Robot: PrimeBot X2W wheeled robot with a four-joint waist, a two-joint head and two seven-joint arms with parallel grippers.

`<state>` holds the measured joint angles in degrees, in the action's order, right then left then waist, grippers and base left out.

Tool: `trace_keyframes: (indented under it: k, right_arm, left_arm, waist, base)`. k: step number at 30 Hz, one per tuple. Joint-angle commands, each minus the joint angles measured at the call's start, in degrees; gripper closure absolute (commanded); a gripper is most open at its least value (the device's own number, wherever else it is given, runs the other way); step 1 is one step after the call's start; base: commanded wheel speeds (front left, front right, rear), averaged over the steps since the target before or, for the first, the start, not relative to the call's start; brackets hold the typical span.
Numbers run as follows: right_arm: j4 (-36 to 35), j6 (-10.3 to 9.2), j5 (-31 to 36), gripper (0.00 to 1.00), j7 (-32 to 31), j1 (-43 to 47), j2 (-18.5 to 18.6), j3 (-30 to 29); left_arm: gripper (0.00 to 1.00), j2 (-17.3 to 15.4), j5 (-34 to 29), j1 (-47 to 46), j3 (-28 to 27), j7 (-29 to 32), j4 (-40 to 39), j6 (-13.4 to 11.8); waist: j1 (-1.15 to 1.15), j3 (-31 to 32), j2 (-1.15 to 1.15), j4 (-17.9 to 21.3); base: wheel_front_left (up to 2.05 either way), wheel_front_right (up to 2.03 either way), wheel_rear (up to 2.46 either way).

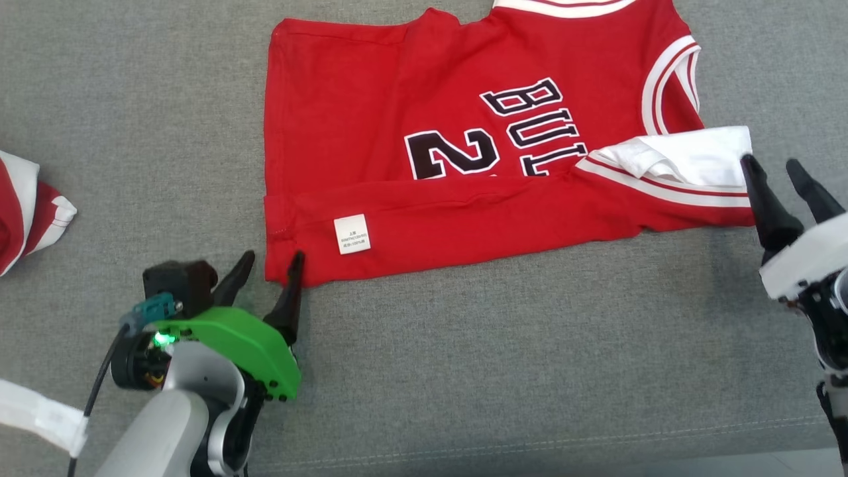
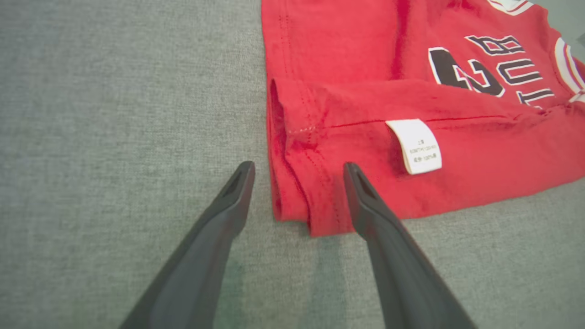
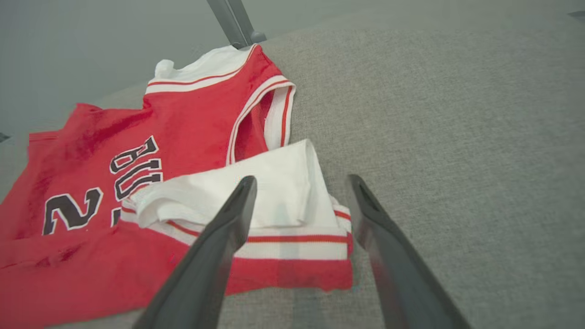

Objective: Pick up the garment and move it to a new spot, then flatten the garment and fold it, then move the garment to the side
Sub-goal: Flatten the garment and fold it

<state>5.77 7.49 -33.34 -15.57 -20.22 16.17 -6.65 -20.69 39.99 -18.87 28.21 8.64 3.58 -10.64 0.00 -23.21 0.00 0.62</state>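
The garment (image 1: 397, 99) is a red jersey with white trim and black lettering, lying flat on the grey cloth surface. Its near long edge is folded over, showing a white care label (image 1: 351, 234) and a white lining at the right end (image 1: 695, 156). My left gripper (image 1: 273, 262) stands open at the garment's near left corner (image 2: 297, 201), one finger on each side of it. My right gripper (image 1: 775, 169) is open above and just to the right of the folded right end (image 3: 297, 237), which is not yet between its fingers.
Another red and white cloth (image 1: 26, 212) lies at the left edge of the head view. Grey cloth surface (image 1: 497, 364) spreads all around, with a seam near the front edge. A grey pole (image 3: 233, 20) stands beyond the jersey in the right wrist view.
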Motion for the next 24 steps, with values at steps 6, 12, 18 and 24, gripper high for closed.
trace_keyframes:
  k: [6, 12, 18, 24]
  right_arm:
    - [-5.0, 0.00, -0.2, 0.00, -2.2, 9.6, 2.3, -1.2]
    - [-4.0, 0.00, 0.8, 0.00, -2.5, 9.3, 1.1, -2.2]
    - [-1.0, 0.00, -0.1, 0.00, -3.4, 6.1, 0.6, -1.8]
    - [1.4, 0.00, -2.6, 0.00, -4.2, 3.6, -0.3, -1.3]
  left_arm:
    - [0.00, -1.0, 2.5, 6.2, -1.2, -0.4, -3.0, -1.6]
    - [0.00, -1.1, 3.9, 5.9, -2.0, 0.0, -2.9, -1.6]
    - [0.00, -0.6, 5.4, 4.8, -1.5, 1.7, -2.7, -0.3]
    - [0.00, 1.9, 8.9, 3.6, -1.2, 2.4, -1.2, 2.2]
  waist:
    - [0.00, -1.5, 0.00, 0.2]
    - [0.00, -2.6, 0.00, 0.5]
    - [0.00, -2.8, 0.00, 0.1]
    - [0.00, -2.7, 0.00, -0.6]
  base:
    - [0.00, 0.00, 0.00]
    - [0.00, 0.00, 0.00]
    - [0.00, 0.00, 0.00]
    - [0.00, 0.00, 0.00]
